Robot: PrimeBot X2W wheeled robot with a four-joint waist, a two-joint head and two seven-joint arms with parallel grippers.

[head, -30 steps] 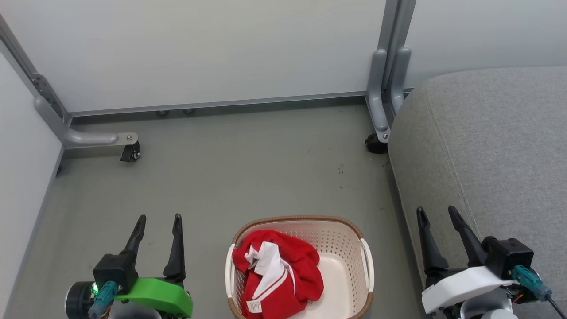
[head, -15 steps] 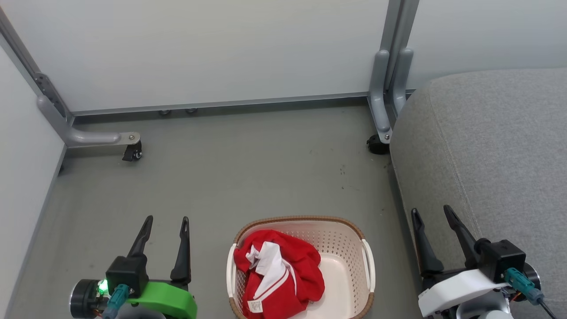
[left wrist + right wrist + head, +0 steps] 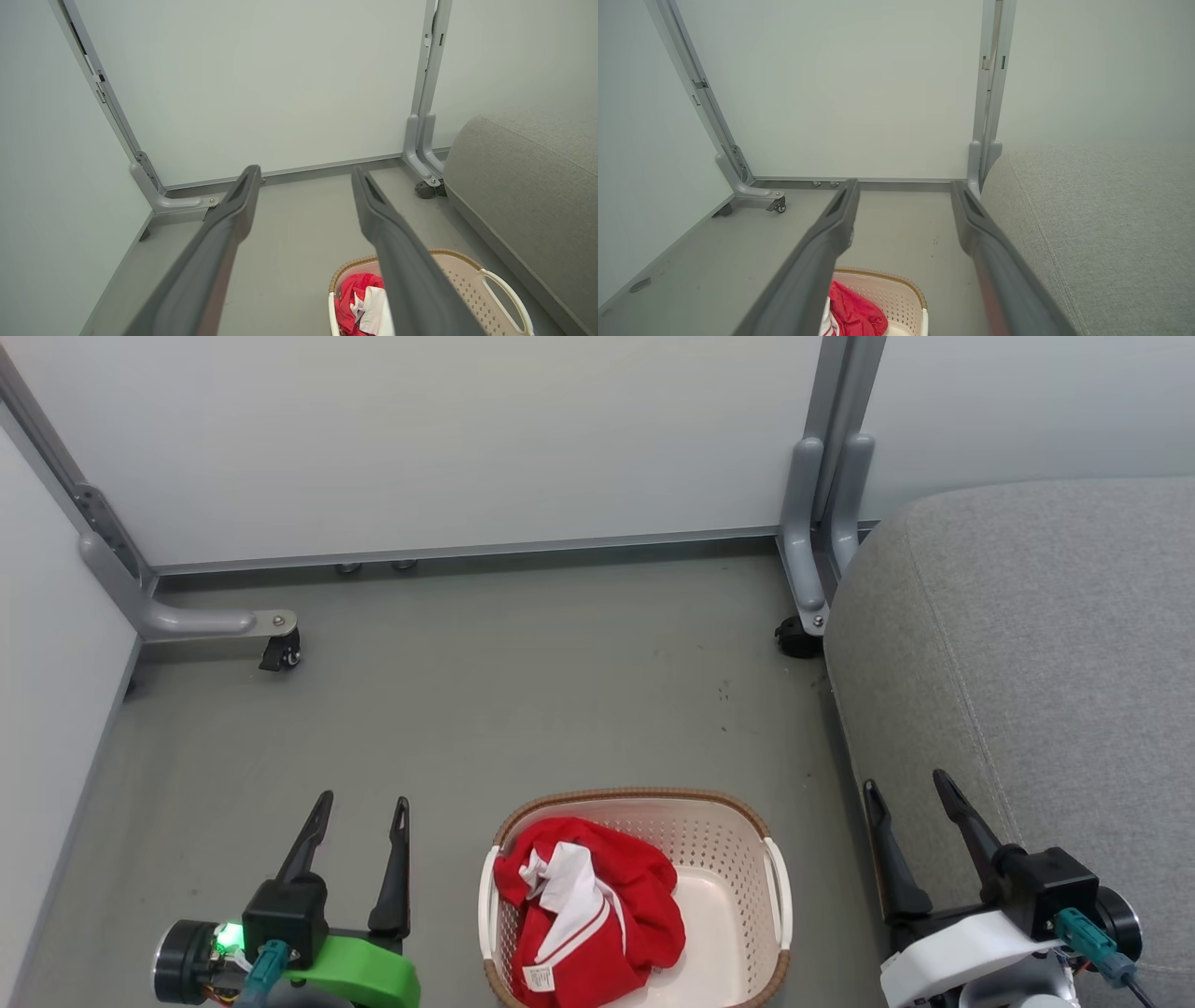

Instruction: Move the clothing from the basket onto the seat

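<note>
The clothing [image 3: 583, 919], red with white stripes and a small label, lies bunched in the left half of the basket [image 3: 738, 840] on the floor at the bottom centre of the head view. The grey seat [image 3: 1036, 644] rises to the right. My left gripper [image 3: 362, 798] hangs open left of the basket with nothing between its fingers. My right gripper [image 3: 908, 778] stands open between the basket and the seat's front edge. In the left wrist view the clothing [image 3: 357, 303] and basket [image 3: 462, 280] sit low beside the open gripper [image 3: 306, 170]. In the right wrist view the gripper [image 3: 903, 184] is open to the right of the basket [image 3: 882, 284].
White partition panels on grey wheeled feet [image 3: 210, 621] close off the back and left. A second grey post with a caster [image 3: 803, 635] stands against the seat's far corner. Bare grey floor [image 3: 523, 691] stretches between the basket and the panels.
The head camera has shifted slightly. Both grippers have drifted a little: the left one to the right toward the basket, the right one slightly left. Both stay open.
</note>
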